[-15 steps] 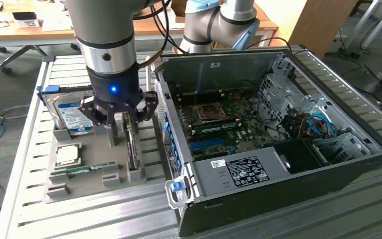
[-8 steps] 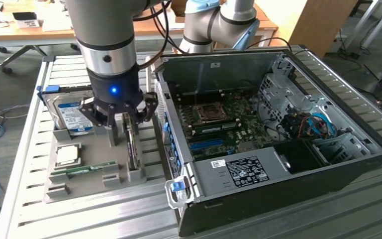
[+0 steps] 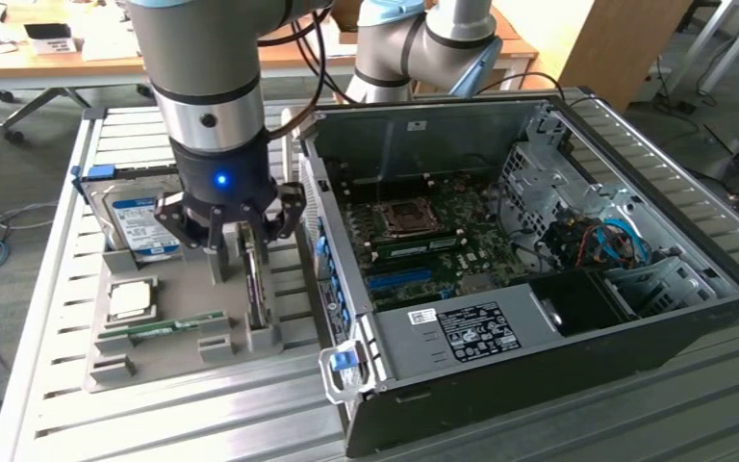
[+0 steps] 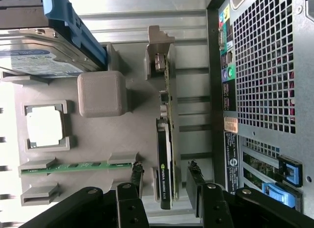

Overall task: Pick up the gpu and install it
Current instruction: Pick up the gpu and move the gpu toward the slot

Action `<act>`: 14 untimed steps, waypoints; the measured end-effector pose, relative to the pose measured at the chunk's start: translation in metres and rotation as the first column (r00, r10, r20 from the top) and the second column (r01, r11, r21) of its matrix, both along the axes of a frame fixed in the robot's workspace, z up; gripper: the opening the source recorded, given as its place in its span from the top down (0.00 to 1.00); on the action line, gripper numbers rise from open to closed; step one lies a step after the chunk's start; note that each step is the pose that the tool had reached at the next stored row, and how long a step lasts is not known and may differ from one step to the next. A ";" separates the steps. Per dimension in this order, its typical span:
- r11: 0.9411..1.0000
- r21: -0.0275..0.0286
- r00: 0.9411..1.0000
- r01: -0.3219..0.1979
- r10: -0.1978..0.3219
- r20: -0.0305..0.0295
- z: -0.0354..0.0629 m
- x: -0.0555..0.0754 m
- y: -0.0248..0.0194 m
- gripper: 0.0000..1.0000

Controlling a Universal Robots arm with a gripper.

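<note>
Gpu (image 4: 164, 159) on edge in grey tray (image 4: 140, 135) beside hard drive (image 4: 39, 59), gripper (image 4: 164, 173) spread astride it

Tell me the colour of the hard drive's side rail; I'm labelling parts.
The hard drive's side rail is blue, clearest in the wrist view.

Bright, even daylight with soft shadows; the grey tray (image 4: 98, 144) glares washed-out white.

gpu (image 4: 164, 181): glossy dark face, green board. tray (image 4: 140, 135): matt grey plastic. case (image 4: 265, 61): perforated bare metal.
</note>
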State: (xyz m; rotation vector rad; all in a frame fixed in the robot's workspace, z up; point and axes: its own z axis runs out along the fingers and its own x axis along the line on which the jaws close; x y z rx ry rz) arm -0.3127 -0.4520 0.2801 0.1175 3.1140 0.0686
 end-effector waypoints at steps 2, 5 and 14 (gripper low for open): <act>1.000 0.000 1.000 0.000 0.000 0.000 -0.0013 0.000 0.0000 0.51; 1.000 0.000 1.000 0.000 0.000 0.000 -0.0030 0.000 0.0000 0.51; 1.000 0.000 1.000 0.000 0.000 0.000 -0.0041 0.000 0.0000 0.51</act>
